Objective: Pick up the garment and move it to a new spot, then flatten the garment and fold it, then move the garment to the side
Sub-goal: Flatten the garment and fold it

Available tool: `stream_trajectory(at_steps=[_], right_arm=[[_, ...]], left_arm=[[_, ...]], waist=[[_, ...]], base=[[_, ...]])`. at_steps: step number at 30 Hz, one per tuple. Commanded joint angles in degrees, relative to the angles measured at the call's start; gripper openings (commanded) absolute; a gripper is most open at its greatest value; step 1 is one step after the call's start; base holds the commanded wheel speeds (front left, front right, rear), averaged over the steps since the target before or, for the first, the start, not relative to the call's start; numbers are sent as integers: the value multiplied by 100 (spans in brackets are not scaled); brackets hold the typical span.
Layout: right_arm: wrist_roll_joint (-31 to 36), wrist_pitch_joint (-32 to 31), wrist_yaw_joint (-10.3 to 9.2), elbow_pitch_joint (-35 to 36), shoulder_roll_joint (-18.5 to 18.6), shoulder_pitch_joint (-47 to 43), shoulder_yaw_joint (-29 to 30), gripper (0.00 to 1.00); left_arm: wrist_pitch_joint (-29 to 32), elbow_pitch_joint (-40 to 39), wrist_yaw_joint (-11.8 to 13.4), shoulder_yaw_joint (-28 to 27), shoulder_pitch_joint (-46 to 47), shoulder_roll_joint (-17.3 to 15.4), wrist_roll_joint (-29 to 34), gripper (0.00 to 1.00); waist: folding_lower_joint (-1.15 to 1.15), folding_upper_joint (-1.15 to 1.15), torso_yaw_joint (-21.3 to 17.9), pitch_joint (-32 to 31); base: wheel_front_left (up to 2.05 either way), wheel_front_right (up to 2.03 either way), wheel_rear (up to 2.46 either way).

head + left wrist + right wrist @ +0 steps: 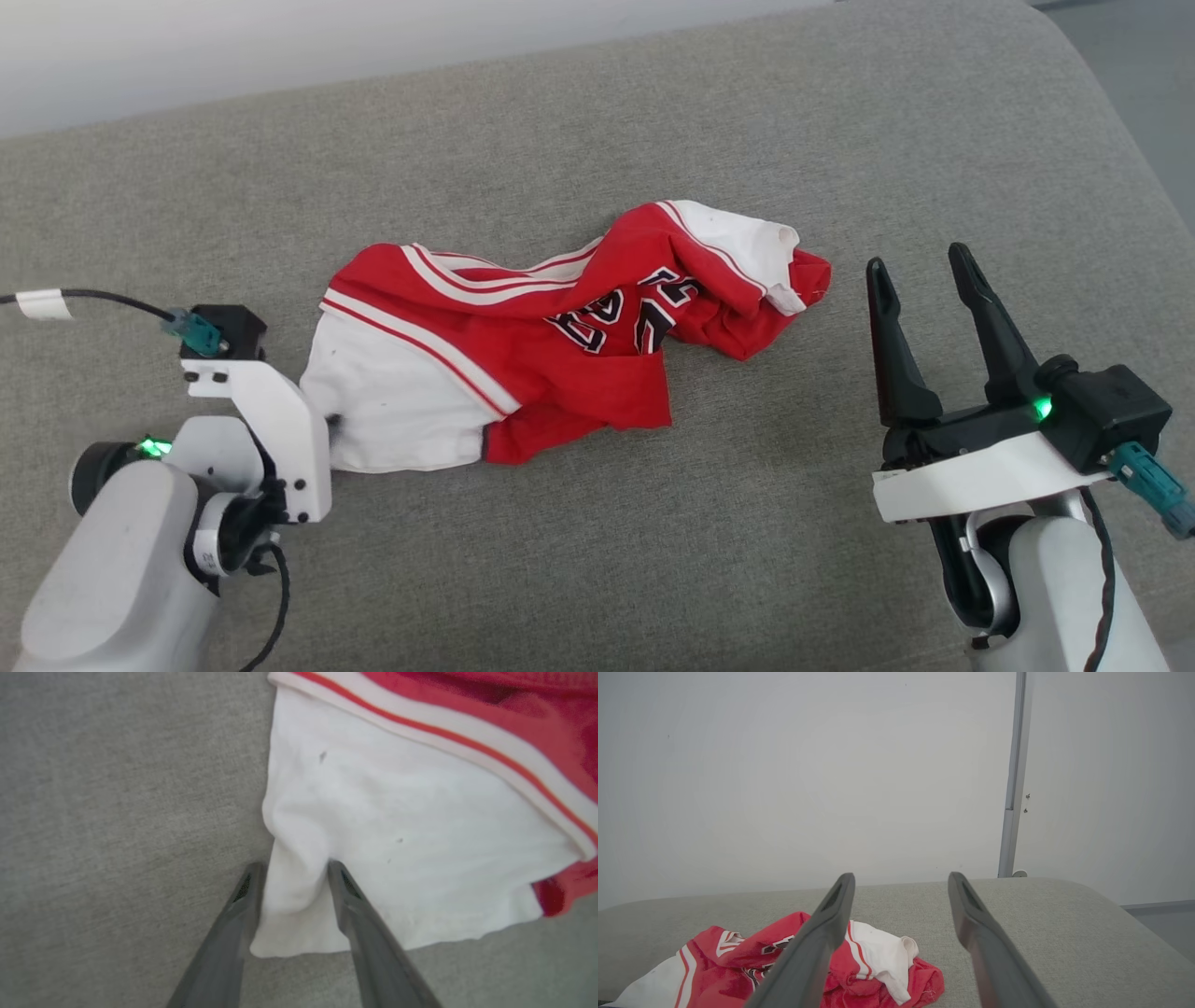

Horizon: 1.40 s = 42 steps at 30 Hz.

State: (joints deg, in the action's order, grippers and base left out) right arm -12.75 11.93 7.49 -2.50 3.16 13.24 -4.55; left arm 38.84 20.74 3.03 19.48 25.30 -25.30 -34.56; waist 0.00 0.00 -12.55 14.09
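The garment [560, 364], a red jersey with white sleeves and a black-and-white number print, lies crumpled on a grey cushion [653, 560]. My left gripper [292, 870] points down at its left white sleeve [397, 826]. The two fingers stand apart, astride a raised fold at the sleeve's edge. In the head view the white wrist mount [271, 420] hides those fingers. My right gripper [917, 259] is open and holds nothing, hovering to the right of the garment [873, 956], clear of the cloth. From its wrist view the right gripper [901, 877] points across the cushion towards the wall.
The grey cushion's rounded far-right corner [1120, 140] drops off to the floor [1148, 56]. A pale wall [808, 788] with a vertical grey trim strip [1013, 788] stands behind. Bare cushion stretches in front of the garment and to its right.
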Motion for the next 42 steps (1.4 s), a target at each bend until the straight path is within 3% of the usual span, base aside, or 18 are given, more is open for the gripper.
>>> stream_trajectory(at_steps=[1, 6, 12, 16, 23, 28, 33, 34, 35, 36, 37, 42], right_arm=[[-48, 4, 0, -3, -21, 10, -1, 100], [-42, -8, 0, -11, -26, 28, 79, 100], [-33, -91, 0, 39, -27, -36, 298, 100], [-74, -162, 0, 75, -23, -60, 399, 100], [-158, -323, 0, 125, -25, -71, 421, 100], [-206, -396, 0, 101, -27, -72, 405, 100], [-259, -480, 0, 75, -27, -86, 329, 100], [-268, -514, 0, 65, -27, -86, 300, 100], [-297, -549, 0, 47, -24, -93, 271, 100], [-311, -607, 0, 30, -5, -101, 237, 100], [-310, -655, 0, 9, 24, -106, 197, 100], [-417, -973, 0, -93, 146, -89, 11, 100]], left_arm=[[122, 214, -22, 98, -69, 50, -15, 0], [148, 7, -22, -10, -124, -98, -112, 0], [207, -984, 252, -389, -491, -495, -254, 0], [398, -1799, 572, -683, -918, -872, -274, 0], [1024, -2853, 1352, -1235, -1981, -1557, -193, 0], [1154, -3003, 1573, -1425, -2420, -1634, -310, 0], [961, -2966, 1450, -1423, -2431, -1448, -473, 0], [877, -2951, 1395, -1420, -2392, -1370, -511, 15], [776, -2949, 1325, -1398, -2356, -1349, -509, 44], [664, -2944, 1256, -1379, -2316, -1337, -481, 92], [569, -2916, 1222, -1382, -2288, -1275, -504, 100], [-53, -2893, 946, -1326, -2164, -1052, -469, 100]], waist=[[0, 0, 11, 26], [0, 0, 100, 60], [0, 0, 286, 81], [0, 0, 382, 102], [0, 0, 481, 134], [0, 0, 487, 159], [0, 0, 498, 153], [0, 0, 504, 142], [0, 0, 514, 130], [0, 0, 528, 114], [0, 0, 545, 94], [0, 0, 681, -12]], base=[[0, 0, 0], [0, 0, 0], [0, 0, 0], [0, 0, 0], [0, 0, 0], [0, 0, 0], [0, 0, 0], [0, 0, 0], [0, 0, 0], [0, 0, 0], [0, 0, 0], [0, 0, 0]])
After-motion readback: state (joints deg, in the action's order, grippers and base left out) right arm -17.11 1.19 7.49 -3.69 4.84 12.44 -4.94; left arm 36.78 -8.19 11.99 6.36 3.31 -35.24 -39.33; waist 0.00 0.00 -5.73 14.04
